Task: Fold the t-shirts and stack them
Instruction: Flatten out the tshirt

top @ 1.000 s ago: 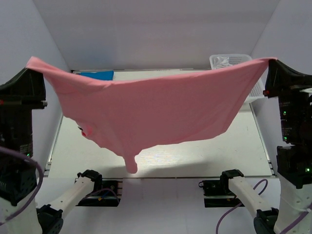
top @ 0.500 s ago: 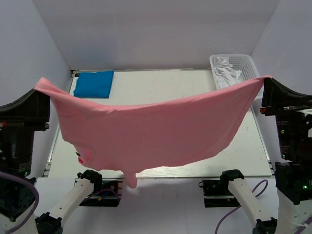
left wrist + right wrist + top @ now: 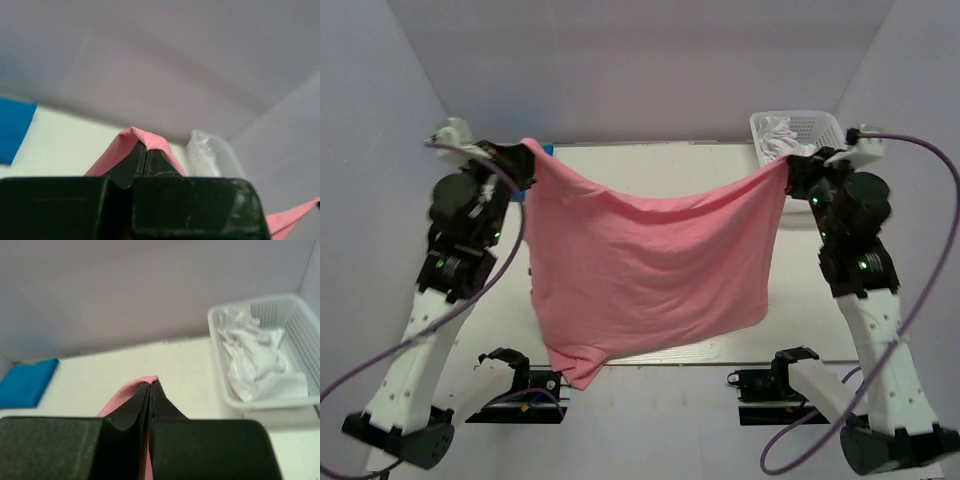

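The pink t-shirt (image 3: 650, 270) hangs spread between both raised, outstretched arms, top edge sagging between them, lower hem reaching the table's (image 3: 660, 170) near edge. The left gripper (image 3: 525, 152) is clamped on one top corner, the right gripper (image 3: 788, 168) on the other. A basket (image 3: 820, 122) of white cloth (image 3: 255, 355) sits just behind the right gripper; a folded blue shirt (image 3: 12, 127) lies on the table near the left one

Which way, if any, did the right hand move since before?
Yes. The right hand went left, from right of the white basket to its near-left corner.
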Controlling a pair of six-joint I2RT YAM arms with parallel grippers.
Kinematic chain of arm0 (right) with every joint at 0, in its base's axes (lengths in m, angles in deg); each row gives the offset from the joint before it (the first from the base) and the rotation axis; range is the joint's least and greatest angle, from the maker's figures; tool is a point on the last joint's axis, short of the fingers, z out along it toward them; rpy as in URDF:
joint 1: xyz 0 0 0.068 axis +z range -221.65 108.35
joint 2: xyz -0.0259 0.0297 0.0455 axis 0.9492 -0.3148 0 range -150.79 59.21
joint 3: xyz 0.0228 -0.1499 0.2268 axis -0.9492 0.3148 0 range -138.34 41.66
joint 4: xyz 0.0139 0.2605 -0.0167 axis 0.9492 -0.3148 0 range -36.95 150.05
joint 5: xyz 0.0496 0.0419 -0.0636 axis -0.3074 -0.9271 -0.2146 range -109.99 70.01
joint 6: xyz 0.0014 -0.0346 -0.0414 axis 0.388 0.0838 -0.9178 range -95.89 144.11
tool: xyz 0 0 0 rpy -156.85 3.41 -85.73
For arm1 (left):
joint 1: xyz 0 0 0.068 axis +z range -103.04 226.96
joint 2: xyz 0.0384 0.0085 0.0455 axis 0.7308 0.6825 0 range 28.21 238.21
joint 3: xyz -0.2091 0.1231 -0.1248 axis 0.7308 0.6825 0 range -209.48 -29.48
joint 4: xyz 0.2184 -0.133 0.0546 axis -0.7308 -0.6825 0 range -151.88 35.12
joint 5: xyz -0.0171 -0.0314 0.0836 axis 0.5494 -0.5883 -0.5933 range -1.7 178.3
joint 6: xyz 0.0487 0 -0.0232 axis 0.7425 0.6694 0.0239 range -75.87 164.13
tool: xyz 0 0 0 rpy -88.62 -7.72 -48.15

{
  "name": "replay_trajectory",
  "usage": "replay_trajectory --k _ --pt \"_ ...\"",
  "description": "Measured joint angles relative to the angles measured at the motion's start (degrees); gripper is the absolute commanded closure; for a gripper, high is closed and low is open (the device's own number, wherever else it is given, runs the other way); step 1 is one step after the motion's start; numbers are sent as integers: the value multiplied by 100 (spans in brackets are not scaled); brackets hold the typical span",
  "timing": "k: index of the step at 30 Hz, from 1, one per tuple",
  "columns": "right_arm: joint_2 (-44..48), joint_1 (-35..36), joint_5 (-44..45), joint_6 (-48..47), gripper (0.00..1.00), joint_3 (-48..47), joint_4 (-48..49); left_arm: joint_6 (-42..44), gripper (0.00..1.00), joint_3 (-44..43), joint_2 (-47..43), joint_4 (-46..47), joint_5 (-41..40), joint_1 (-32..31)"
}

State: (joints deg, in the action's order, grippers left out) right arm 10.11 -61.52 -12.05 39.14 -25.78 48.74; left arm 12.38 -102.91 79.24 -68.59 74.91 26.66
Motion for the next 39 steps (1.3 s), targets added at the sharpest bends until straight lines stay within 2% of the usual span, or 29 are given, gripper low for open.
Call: replay_trajectory --k 8,14,22,29,35,36,37,38,39 --pt "-1436 0 212 -46 100 400 348 24 100 435 1556 400 -393 0" --pt "-2629 -7 393 -140 100 162 551 52 100 173 2903 728 -662 0" --pt "-4271 -61 511 -317 100 -1040 634 258 100 -1215 5003 796 -962 52" --pt "-5663 -103 579 -498 100 -2524 640 332 100 -2487 6304 726 -1130 234" --pt "-6863 -125 820 -664 100 -3724 479 229 100 -3145 7121 658 -1320 424" --pt "-7036 -125 866 -688 100 -3897 426 212 96 -3265 7259 629 -1327 459" --pt "-7195 -127 901 -723 100 -4054 378 195 84 -3403 7390 588 -1329 490" --pt "-7335 -129 942 -767 100 -4190 352 195 80 -3565 7554 564 -1327 518" --pt "-7449 -129 986 -802 93 -4301 332 177 78 -3759 7711 520 -1325 529"
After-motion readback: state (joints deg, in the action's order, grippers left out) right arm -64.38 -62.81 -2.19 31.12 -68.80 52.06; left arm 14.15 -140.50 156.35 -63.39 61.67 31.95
